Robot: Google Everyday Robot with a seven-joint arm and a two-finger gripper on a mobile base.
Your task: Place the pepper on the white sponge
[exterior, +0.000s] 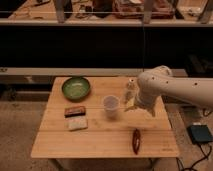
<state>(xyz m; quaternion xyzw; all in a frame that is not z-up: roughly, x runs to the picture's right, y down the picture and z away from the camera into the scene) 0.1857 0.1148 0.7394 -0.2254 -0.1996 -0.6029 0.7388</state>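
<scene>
The pepper (136, 141), slender and dark red, lies on the wooden table (100, 142) near its front right edge. The white sponge (77, 123) lies flat at the front left, just in front of a dark brown block (74, 111). My gripper (131, 103) hangs from the white arm (160, 87) over the right half of the table, beside a white cup (111, 106). It is behind the pepper and well above it, and far to the right of the sponge. It holds nothing that I can see.
A green bowl (76, 88) stands at the back left of the table. A dark box (200, 134) with a cable lies on the floor to the right. A dark shelf unit runs behind the table.
</scene>
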